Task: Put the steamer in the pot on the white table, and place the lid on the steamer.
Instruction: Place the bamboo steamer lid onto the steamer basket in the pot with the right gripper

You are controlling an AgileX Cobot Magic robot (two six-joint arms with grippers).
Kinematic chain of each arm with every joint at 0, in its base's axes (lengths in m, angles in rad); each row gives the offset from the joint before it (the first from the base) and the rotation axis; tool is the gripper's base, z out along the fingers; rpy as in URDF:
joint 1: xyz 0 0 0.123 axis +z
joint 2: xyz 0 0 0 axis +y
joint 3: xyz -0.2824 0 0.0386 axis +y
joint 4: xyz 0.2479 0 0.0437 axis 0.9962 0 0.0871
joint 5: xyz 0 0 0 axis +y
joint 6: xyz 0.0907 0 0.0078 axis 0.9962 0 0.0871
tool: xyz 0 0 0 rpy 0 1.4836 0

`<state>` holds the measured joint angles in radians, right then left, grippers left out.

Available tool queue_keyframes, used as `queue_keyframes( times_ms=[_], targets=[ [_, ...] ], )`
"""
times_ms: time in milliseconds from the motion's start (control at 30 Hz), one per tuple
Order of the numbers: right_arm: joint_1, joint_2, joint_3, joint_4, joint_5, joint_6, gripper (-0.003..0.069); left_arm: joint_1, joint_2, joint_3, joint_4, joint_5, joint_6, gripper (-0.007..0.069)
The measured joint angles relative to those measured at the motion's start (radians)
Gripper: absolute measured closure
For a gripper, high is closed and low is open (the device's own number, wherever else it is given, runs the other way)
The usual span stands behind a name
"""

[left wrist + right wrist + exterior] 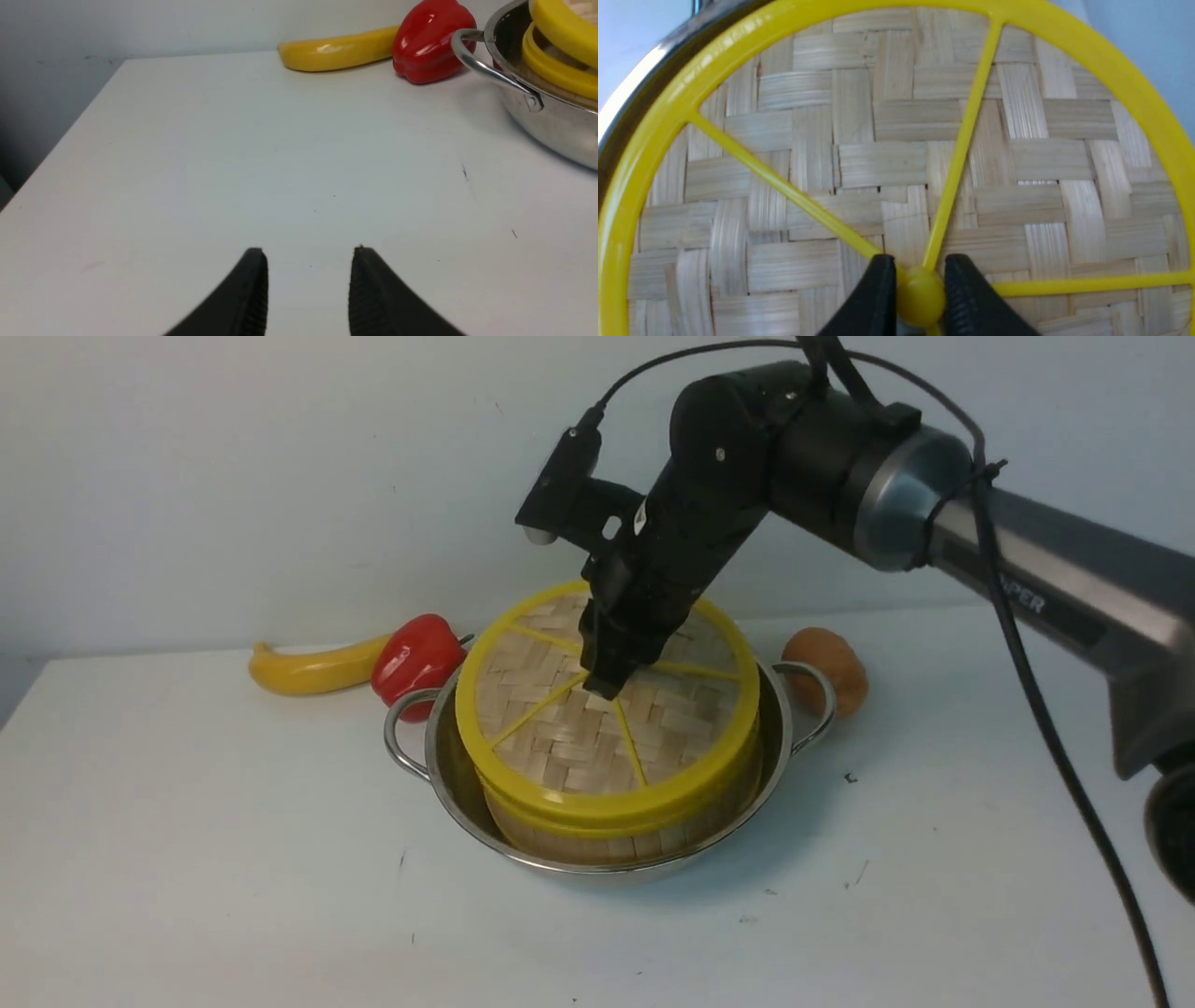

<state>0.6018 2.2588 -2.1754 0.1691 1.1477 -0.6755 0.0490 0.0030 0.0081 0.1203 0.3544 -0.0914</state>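
The right end effector (919, 261) is clamped tight on the round yellow knob (920, 294) at the centre of the lid (579, 728), one black finger on each side of it. There is one lid, and it lies over the one steamer (597, 840). It is tilted: its near edge sits on the steamer's yellow rim, while on the left a gap shows between the two rims. The steamer stands inside the one pot (448, 775), whose two loop handles stick out left and right. The pot rests near the middle of the white desk (187, 849).

The right arm reaches in from the right, high over the desk. Its wrist bends steeply down, so the end effector points down at the lid's centre.

The left end effector (308, 252) hangs low over bare desk, well to the left of the pot. Its two fingers stand apart with nothing between them.

Left of the pot lie one yellow banana (313, 669) and one red pepper (417, 658), the pepper just beside the left handle. One brown rounded object (826, 667) sits just beyond the right handle.
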Motion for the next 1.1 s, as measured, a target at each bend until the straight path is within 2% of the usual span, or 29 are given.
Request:
queue_keyframes(
  times_ms=[433,533,733,1100],
  targets=[
    [0.0,0.04,-0.048,0.011,0.015,0.009,0.0517,0.0,0.0,0.0,0.0,0.0,0.0,0.0384],
    [0.0,0.04,-0.139,0.0,0.08,0.024,0.0517,0.0,0.0,0.0,0.0,0.0,0.0,0.0384],
    [0.0,0.028,-0.279,-0.015,0.085,0.076,0.0517,0.0,0.0,0.0,0.0,0.0,0.0,0.0384],
    [0.0,0.028,-0.176,-0.048,0.092,0.225,0.0517,0.0,0.0,0.0,0.0,0.0,0.0,0.0384]
  ],
)
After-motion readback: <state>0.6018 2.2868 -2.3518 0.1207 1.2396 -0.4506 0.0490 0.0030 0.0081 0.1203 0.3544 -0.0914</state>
